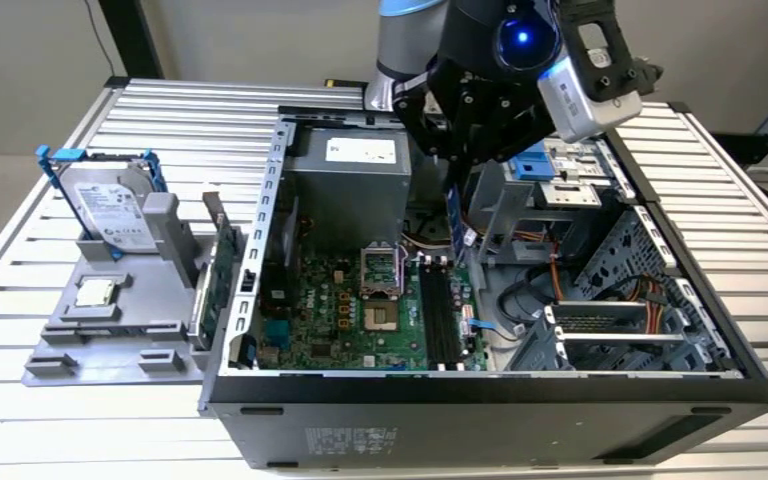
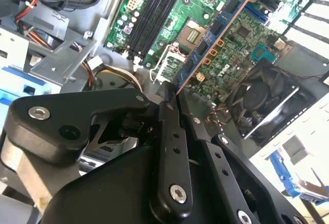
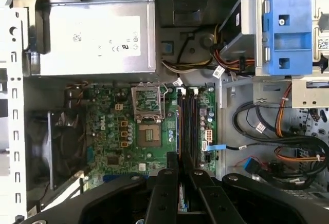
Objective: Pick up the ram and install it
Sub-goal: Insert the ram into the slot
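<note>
My gripper (image 2: 173, 99) is shut on one end of the ram (image 2: 213, 36), a long narrow blue stick with small chips. The stick juts out from the fingertips over the green motherboard (image 2: 241, 34). In the exterior view the gripper (image 1: 459, 170) hangs inside the open computer case, and the ram (image 1: 454, 215) points down from it as a thin blue strip above the long black slots (image 1: 440, 315). The first wrist view looks straight down past the fingers (image 3: 165, 183). There the ram (image 3: 178, 129) shows edge-on, in line with the left edge of the slots (image 3: 189, 121).
A grey power supply (image 3: 95, 36) fills the case's back. A fan (image 3: 56, 147) sits beside the motherboard, and a blue drive bracket (image 3: 288, 29) and loose cables (image 3: 277, 131) lie beside the slots. A hard drive (image 1: 111, 210) stands in a grey holder at the exterior view's left.
</note>
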Robot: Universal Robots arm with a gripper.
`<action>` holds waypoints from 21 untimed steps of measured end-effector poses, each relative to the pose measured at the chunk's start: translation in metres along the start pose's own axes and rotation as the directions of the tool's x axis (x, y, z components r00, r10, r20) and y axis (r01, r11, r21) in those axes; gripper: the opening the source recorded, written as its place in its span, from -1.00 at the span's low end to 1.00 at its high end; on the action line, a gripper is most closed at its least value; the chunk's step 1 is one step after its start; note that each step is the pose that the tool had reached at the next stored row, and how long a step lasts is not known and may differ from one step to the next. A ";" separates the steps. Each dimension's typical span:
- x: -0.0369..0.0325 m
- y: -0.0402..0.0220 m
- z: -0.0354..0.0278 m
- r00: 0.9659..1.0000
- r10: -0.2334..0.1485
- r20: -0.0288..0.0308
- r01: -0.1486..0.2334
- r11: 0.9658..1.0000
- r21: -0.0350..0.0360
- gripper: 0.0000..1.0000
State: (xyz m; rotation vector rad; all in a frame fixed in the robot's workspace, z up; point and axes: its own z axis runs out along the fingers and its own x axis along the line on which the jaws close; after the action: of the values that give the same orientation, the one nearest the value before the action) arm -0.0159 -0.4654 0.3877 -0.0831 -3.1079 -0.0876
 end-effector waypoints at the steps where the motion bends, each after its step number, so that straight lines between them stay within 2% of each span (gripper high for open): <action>1: -0.0001 0.0000 0.0003 1.000 0.000 0.000 0.000 1.000 0.005 -1.00; 3: -0.0005 0.0000 0.0008 1.000 0.000 0.001 0.000 1.000 0.018 -1.00; 5: -0.0014 0.0000 0.0012 1.000 0.001 0.003 -0.001 0.999 0.039 -1.00; 9: -0.0045 0.0001 0.0030 1.000 0.002 0.005 -0.002 0.997 0.073 -1.00; 14: -0.0057 0.0000 0.0053 1.000 0.002 0.005 -0.003 0.996 0.087 -1.00; 18: -0.0059 0.0000 0.0069 1.000 0.002 0.006 -0.003 0.996 0.093 -1.00; 21: -0.0062 -0.0001 0.0087 1.000 0.002 0.006 -0.003 0.996 0.095 -1.00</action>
State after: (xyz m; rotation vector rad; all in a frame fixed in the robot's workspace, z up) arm -0.0099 -0.4653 0.3788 -0.0853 -3.1116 0.0600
